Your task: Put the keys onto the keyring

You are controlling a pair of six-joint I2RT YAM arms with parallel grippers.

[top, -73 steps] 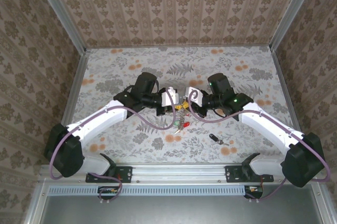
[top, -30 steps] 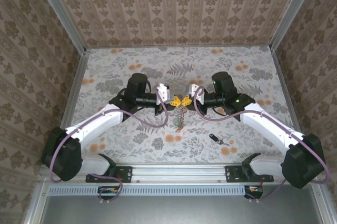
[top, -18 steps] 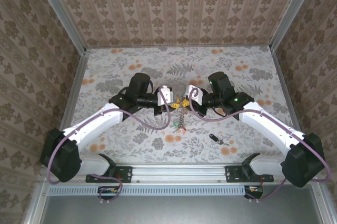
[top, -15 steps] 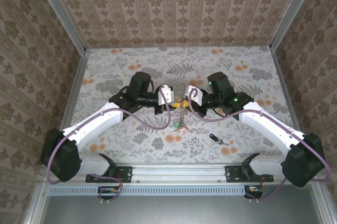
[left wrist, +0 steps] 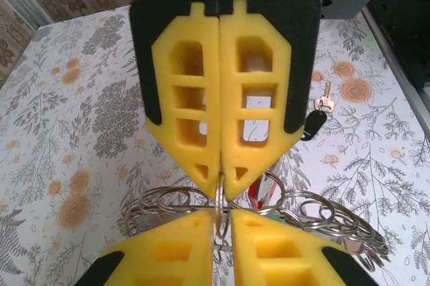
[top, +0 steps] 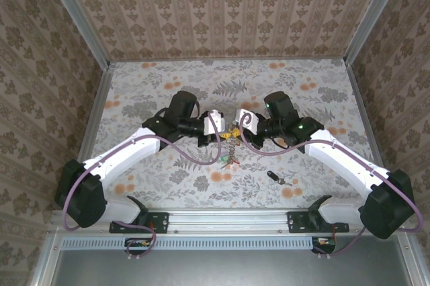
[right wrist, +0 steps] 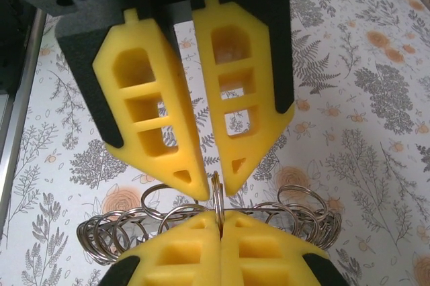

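— Starting at the near edge, what's that dark speck on the table (top: 316, 91), over on the right arm's side?

— A black-headed key (left wrist: 313, 125) with a small metal key (left wrist: 326, 102) just beside it. They lie loose on the floral print, well apart from the rest.

— And further in?

— A little cluster of keys (top: 227, 159) with green and red heads, strung out just this side of the grippers. Whether they dangle or rest on the table, I can't tell.

— Then the grippers?

— They meet tip to tip at mid-table. The right gripper (left wrist: 221, 188) has its yellow pads pressed flat together, nipping a wire loop of the keyring (right wrist: 302, 209) at the very tips. The left gripper (right wrist: 213, 188) stands in a narrow V, its pads slightly apart higher up and its tips still open around a loop of the same ring.

— So both have hold of it?

— Not yet, it's held by the right gripper's tips alone, its coil of small loops fanning out to either side. Beyond that, the floral tabletop runs to the patterned wall (top: 228, 11).
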